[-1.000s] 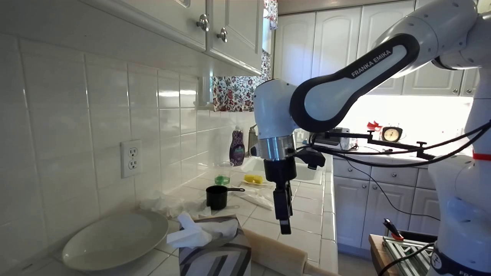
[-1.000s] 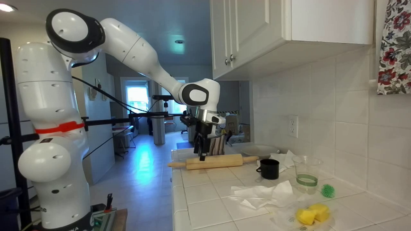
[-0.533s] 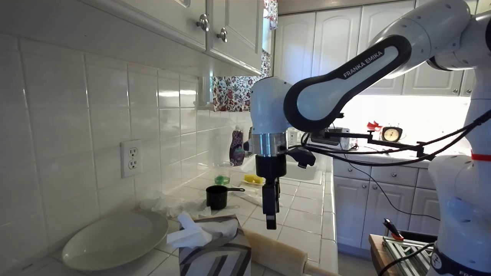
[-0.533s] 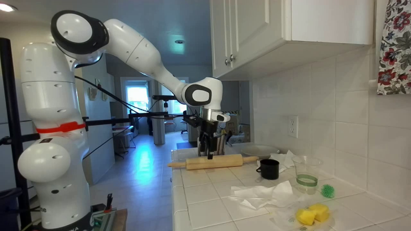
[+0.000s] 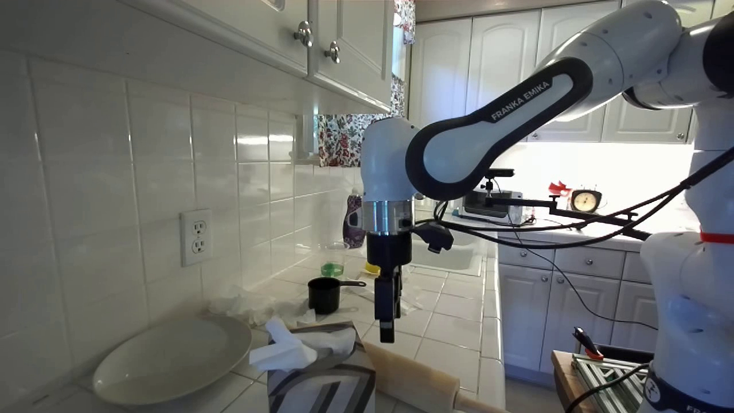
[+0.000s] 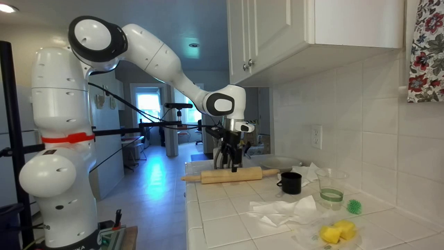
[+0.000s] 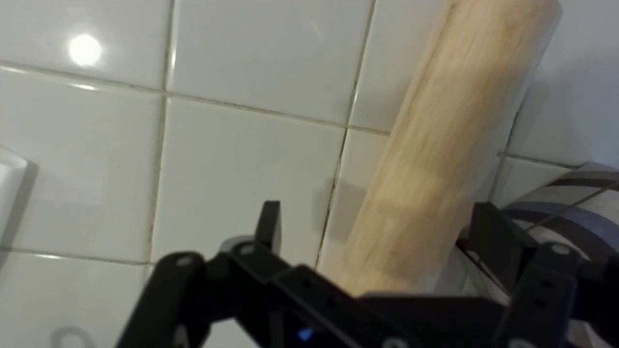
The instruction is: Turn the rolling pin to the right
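The rolling pin is a thick pale wooden cylinder lying on the white tiled counter, partly behind a patterned tissue box in an exterior view. In an exterior view it lies crosswise, one handle reaching the counter edge. My gripper points down over the pin's middle; it also shows in an exterior view. In the wrist view the pin runs slanted below and between the two spread fingers, with gaps on both sides. The gripper is open and holds nothing. The pin's lower end is hidden by the gripper there.
The tissue box stands close beside the pin. A white oval plate lies by the wall. A black cup, crumpled paper, a clear cup, a green spiky ball and yellow pieces lie along the counter.
The arm and gripper have moved along the pin toward the wall side, leftward in one exterior view and rightward in another. The rolling pin has not moved.
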Robot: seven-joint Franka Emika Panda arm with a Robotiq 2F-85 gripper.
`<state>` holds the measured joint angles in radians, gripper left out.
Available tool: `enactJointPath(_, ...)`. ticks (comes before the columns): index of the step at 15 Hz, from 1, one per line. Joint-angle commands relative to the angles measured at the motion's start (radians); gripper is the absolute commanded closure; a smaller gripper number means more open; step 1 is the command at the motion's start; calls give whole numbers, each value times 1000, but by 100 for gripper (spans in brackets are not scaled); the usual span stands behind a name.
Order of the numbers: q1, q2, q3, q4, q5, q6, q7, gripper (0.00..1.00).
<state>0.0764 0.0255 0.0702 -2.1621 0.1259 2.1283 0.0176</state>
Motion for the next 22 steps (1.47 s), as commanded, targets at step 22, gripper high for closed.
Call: enactJointPath(22, -19, 138, -31, 148, -5, -104, 100, 0)
